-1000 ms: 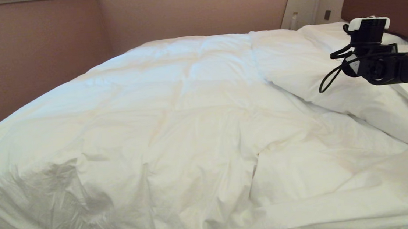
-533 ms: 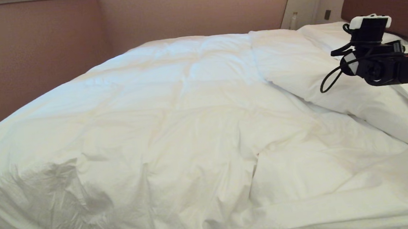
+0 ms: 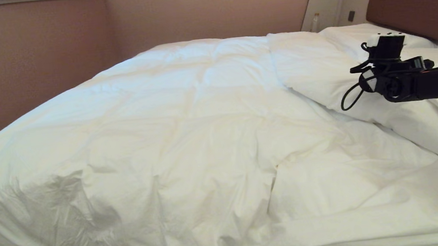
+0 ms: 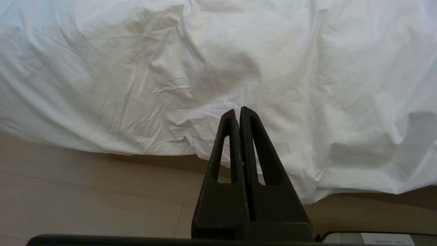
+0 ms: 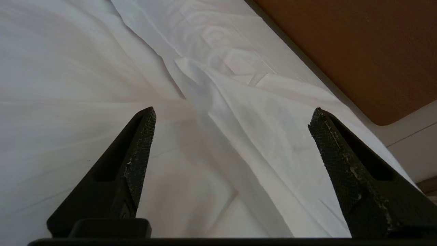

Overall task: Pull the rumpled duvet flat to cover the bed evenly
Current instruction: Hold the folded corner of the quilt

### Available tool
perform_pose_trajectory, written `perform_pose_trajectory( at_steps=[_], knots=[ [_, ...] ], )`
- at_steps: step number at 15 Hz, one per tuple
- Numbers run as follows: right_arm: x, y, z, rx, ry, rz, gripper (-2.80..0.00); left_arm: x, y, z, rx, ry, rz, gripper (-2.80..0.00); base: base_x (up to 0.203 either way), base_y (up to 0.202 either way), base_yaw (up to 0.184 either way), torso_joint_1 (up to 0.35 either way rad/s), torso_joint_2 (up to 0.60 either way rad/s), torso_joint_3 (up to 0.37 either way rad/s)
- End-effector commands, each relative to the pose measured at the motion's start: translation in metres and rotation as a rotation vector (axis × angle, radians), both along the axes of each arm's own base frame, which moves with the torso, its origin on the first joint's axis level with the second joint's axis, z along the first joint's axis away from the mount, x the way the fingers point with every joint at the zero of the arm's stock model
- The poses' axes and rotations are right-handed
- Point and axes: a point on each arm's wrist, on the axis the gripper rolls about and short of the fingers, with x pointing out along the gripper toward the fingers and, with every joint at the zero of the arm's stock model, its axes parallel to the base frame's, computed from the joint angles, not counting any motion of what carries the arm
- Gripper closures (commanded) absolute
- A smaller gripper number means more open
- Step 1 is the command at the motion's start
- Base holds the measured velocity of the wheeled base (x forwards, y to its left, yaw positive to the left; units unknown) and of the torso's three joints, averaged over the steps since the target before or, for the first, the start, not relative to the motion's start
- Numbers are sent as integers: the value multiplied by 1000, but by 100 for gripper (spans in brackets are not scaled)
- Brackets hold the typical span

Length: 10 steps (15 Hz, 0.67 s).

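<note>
My right gripper [image 5: 232, 118] hung wide open above the head end of the bed [image 3: 415, 6], holding nothing, its two dark fingers [image 5: 136, 164] spread over a raised white fold near the brown headboard [image 5: 348, 51]. The duvet [image 3: 188, 133] lay across most of the mattress, puffy and quilted, draping off the near edge toward the floor [image 4: 85, 191], with a deep crease and a bunched ridge on my right side below the pillows [image 3: 358, 39]. My left gripper [image 4: 238, 111] sat clenched shut and empty down by the hanging hem, parked. The risk, as I judged it, lay in the whiteness of everything: from the wrist view I could not tell for sure whether the fold under the open fingers belonged to the duvet, a pillow or the sheet, and closing there might have dragged a pillow out of place instead of the cover. A shallow pinch on such thick cloth could also have slipped free mid-pull. And a hard tug from one corner alone, I reckoned, would have skewed the duvet and deepened the ridge on the right rather than flattening it.
</note>
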Motion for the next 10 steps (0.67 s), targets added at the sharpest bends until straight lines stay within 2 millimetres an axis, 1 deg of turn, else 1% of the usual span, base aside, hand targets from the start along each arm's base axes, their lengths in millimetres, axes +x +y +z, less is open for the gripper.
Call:
perform_pose_trajectory(
  at_steps=[1,2,3,9,10],
  knots=[
    [10,-6,-17,-3,-8,-32,-280,0,0,0,-1,0,0,0,0,0,0,0,0,0],
    [10,-8,-18,-3,-13,-39,-280,0,0,0,-1,0,0,0,0,0,0,0,0,0],
    [12,-14,-23,-3,-18,-53,-280,0,0,0,-1,1,0,0,0,0,0,0,0,0],
    [10,-24,-17,-7,-89,-142,-280,0,0,0,-1,0,0,0,0,0,0,0,0,0],
    [11,-31,-21,-7,-102,-158,-280,0,0,0,-1,0,0,0,0,0,0,0,0,0]
  ],
)
